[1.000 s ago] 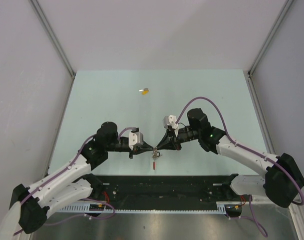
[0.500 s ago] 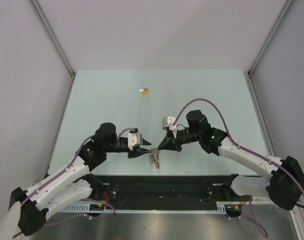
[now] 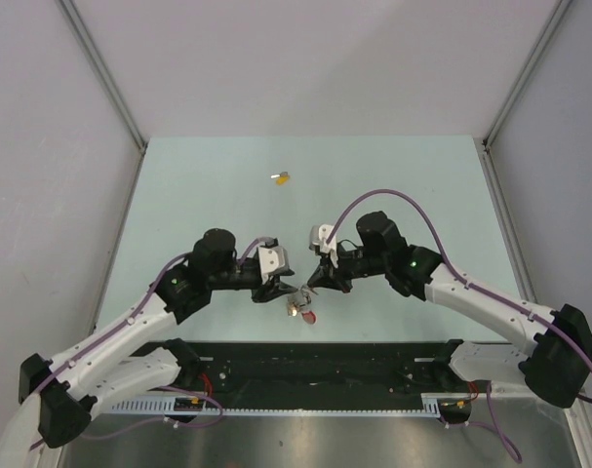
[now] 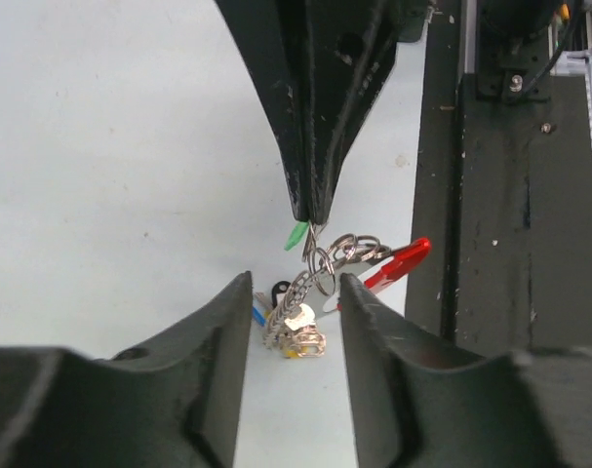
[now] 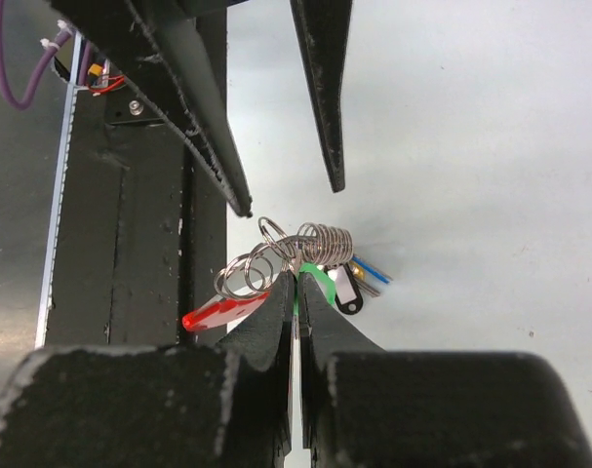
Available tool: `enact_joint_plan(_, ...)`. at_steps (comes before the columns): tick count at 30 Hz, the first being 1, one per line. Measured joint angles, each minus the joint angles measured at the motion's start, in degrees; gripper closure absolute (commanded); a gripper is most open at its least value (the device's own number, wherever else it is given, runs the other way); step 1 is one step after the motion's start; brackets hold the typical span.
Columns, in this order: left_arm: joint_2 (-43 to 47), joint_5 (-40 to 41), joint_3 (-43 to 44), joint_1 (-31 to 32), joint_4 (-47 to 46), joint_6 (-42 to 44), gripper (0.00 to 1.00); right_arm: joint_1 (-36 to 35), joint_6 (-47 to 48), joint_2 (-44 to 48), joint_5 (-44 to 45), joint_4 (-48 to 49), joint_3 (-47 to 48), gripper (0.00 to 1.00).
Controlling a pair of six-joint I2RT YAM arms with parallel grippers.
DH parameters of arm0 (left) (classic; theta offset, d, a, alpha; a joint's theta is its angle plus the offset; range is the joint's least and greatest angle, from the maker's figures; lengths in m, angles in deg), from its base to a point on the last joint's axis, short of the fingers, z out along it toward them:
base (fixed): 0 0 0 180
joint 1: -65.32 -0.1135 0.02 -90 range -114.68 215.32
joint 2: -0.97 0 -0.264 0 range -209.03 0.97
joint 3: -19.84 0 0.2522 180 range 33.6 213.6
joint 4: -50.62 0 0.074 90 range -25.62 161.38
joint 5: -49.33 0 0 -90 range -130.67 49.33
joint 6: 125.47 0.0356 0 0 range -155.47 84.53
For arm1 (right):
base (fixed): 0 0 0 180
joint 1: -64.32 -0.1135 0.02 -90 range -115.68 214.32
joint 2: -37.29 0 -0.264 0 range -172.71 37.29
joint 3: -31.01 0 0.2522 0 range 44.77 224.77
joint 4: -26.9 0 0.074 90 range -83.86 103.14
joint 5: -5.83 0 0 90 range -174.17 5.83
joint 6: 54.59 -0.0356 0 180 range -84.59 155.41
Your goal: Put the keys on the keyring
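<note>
1. The left tool (image 4: 296,283) is now standing released, its two fingers spread to either side of the keyring (image 5: 315,244). A second ago it was closed up against the bunch where the two tools met.
2. The right tool (image 5: 294,283) is staying clenched. It seems to be gripping the green-headed key (image 4: 296,235) by its head, right against the wire rings.
3. The keyring is therefore hanging from the right tool alone, between the two tools and near the table's (image 3: 208,195) near edge. Whether its lowest part is touching the table, I cannot tell.
4. Both arms are also sitting almost where they were a second ago, and the left wrist is turned slightly.
5. Judging by this, the green-headed key is probably threaded on or very nearly so, and the left tool is letting go to test or re-grip. The frames are not showing whether the key is actually through a ring.
6. Counting the loose keys: one yellow-headed key (image 3: 281,177) is lying alone, well apart, toward the far side of the table. It is waiting as the second one to be threaded.
7. Counting the bunch: one red tag (image 4: 398,263), one blue head (image 5: 371,270) and one dark tag with a pale label are showing. There are also several wire loops, too tangled to number.
8. Two arms and two tools are working.
</note>
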Motion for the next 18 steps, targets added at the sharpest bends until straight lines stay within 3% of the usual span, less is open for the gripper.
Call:
enact_joint_plan(11,-0.81,13.66,5.62,5.81,3.98,-19.23,0.6,-0.57,-0.61,-1.55,2.54,-1.6,0.9,1.0)
enact_joint_plan(18,-4.98,17.77,8.04,7.5,7.74,-26.69,0.65,-0.63,-1.29,-2.05,3.13,-1.81,1.44,1.0)
